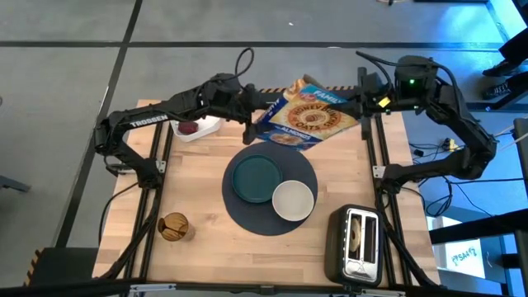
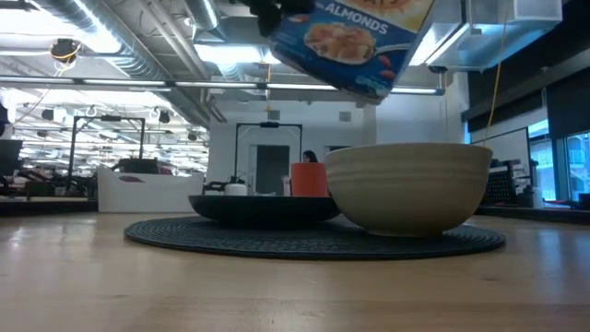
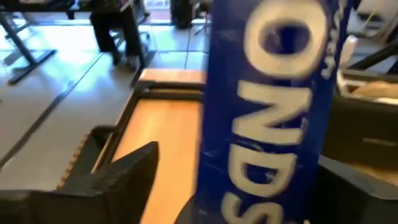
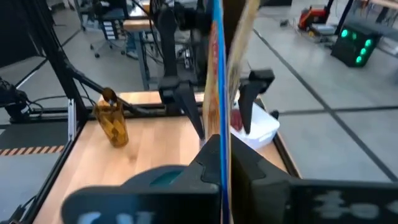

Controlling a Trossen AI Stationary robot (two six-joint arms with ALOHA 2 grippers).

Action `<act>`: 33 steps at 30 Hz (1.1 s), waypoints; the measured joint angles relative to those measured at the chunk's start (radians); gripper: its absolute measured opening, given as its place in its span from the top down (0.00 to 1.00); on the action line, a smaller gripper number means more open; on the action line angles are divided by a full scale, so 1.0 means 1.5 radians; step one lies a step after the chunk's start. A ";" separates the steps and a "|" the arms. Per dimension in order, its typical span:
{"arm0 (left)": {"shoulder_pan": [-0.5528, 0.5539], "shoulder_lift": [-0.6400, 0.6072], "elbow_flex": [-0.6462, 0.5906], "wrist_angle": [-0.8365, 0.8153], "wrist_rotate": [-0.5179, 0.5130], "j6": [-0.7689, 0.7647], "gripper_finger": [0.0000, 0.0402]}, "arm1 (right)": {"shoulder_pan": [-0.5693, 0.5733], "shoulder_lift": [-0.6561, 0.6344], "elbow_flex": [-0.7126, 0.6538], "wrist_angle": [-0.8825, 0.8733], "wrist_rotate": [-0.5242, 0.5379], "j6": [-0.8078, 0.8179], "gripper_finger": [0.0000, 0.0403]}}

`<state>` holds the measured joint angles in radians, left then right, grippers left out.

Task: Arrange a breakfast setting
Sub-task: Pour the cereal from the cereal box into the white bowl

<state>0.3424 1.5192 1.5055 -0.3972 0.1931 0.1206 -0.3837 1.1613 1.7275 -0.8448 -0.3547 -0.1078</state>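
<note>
- I see the cereal box [image 1: 309, 115] lifted above the table, at the upper middle of the high view, between both arms.
- The right gripper [image 1: 361, 103] is clenched on the box's right end; in its wrist view the fingers squeeze the thin edge.
- The left gripper [image 1: 250, 124] is at the box's left end with fingers [image 3: 115, 177] spread on both sides of it, released.
- The dark-blue placemat [image 1: 247, 210] lies at the centre, with the teal plate [image 1: 256, 178] and the white bowl [image 1: 293, 200] on it, touching each other.
- A white tray [image 1: 202, 128] with red fruit [image 1: 189, 127] stands at upper left.
- The toaster [image 1: 359, 245] is at lower right and an amber cup [image 1: 173, 225] at lower left.
</note>
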 joint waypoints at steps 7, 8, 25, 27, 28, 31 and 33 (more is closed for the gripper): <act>0.000 -0.001 0.000 -0.029 0.010 0.005 0.66 | -0.001 0.002 0.000 0.033 -0.005 0.012 1.00; 0.000 -0.001 0.000 -0.029 0.018 0.005 0.73 | 0.000 0.002 0.000 0.034 -0.007 0.016 1.00; 0.005 -0.066 -0.001 -0.320 0.046 0.098 1.00 | 0.000 -0.028 0.000 0.221 0.088 0.086 0.58; 0.001 -0.070 -0.001 -0.345 0.029 0.107 1.00 | 0.000 -0.028 0.000 0.221 0.102 0.097 0.54; 0.000 -0.072 -0.001 -0.353 0.026 0.107 1.00 | 0.000 -0.028 0.000 0.219 0.107 0.104 0.52; -0.005 -0.073 -0.001 -0.377 0.020 0.123 1.00 | 0.001 -0.020 0.000 0.210 0.108 0.134 0.51; -0.013 -0.073 -0.001 -0.388 0.018 0.138 1.00 | 0.016 -0.012 0.000 0.197 0.115 0.149 0.51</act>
<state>0.3229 1.4094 1.5043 -0.9791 0.2200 0.3281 -0.3599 1.1437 1.7275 -0.5493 -0.1829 0.1161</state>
